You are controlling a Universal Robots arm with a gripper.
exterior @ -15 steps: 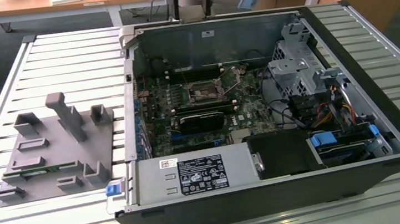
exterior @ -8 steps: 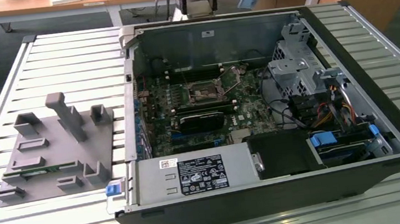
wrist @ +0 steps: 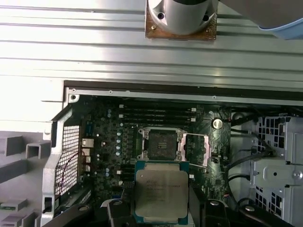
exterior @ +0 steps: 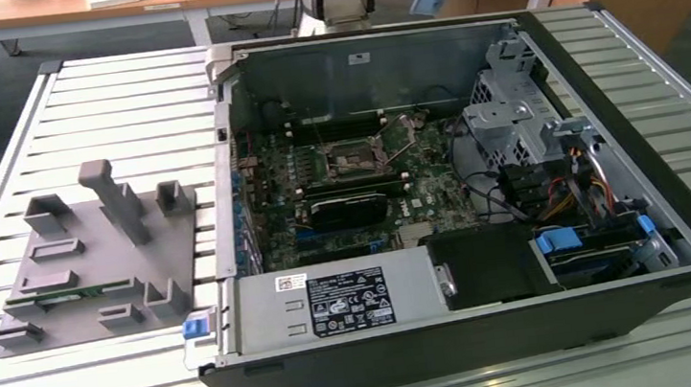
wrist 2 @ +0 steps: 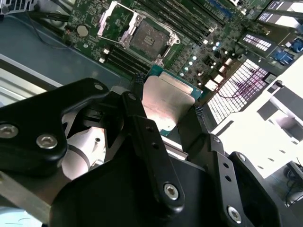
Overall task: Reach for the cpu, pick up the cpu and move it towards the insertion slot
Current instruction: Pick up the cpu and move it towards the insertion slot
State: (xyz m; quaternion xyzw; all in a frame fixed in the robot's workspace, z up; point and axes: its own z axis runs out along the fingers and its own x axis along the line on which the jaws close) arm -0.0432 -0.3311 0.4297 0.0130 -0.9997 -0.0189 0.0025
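A: At the lower middle of the first wrist view, the claw is clenched on the one chip. A black finger presses each of two opposite edges in the second wrist view, where the chip sits mid-frame.

B: And the chip is off the board?

A: Yes, held clear above it, with its silver lid facing the camera. The socket lies just above it in the first wrist view, at centre, with its metal frame swung open to the right.

B: How would you say it handles?

A: I judge it light, stiff and flat. The metal lid looks smooth, so it could slip; the edges are the safe place to hold, as the underside is probably delicate.

B: Count for me.

A: One chip, one claw with two fingers, one socket. In the exterior view the socket sits at the centre of the open computer case, and a grey holder tray lies on the table at the left of the frame.
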